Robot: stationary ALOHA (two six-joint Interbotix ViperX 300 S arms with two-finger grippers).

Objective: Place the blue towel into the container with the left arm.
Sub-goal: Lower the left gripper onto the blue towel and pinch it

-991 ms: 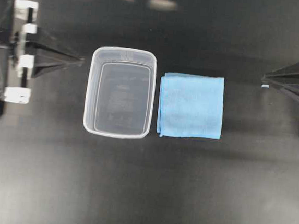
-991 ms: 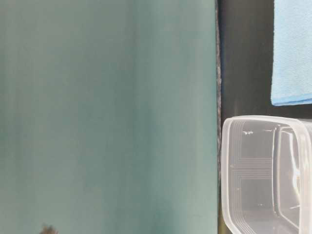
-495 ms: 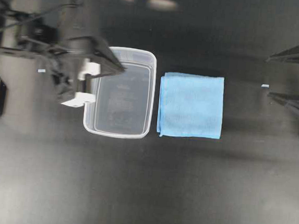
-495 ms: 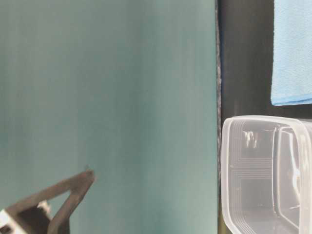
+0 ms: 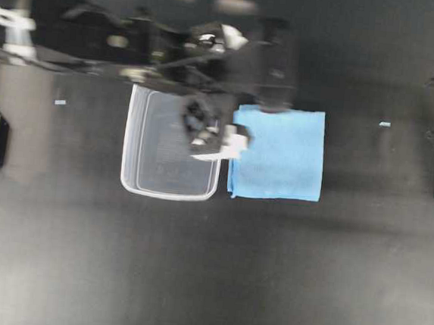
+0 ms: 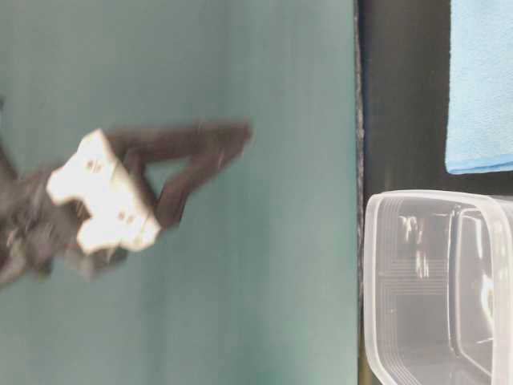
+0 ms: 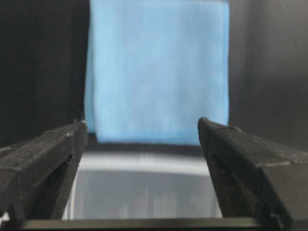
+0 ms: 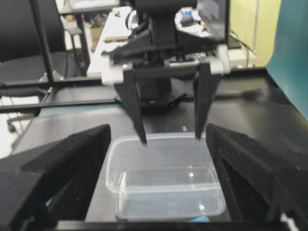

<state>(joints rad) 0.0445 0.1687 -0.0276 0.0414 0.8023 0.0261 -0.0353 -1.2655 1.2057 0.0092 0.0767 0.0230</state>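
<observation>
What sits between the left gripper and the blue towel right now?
Only air: the open left gripper hangs above the towel's near edge, empty, and the blue towel lies flat just beyond the container's far rim. Nothing else visible blocks the reach.

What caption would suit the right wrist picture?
Opposite arm's open left gripper poised near the empty clear container, seen between the right gripper's own fingers.

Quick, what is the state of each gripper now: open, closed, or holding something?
Left gripper: open, holding nothing, above the towel's near edge.
Right gripper: open, holding nothing.
</observation>
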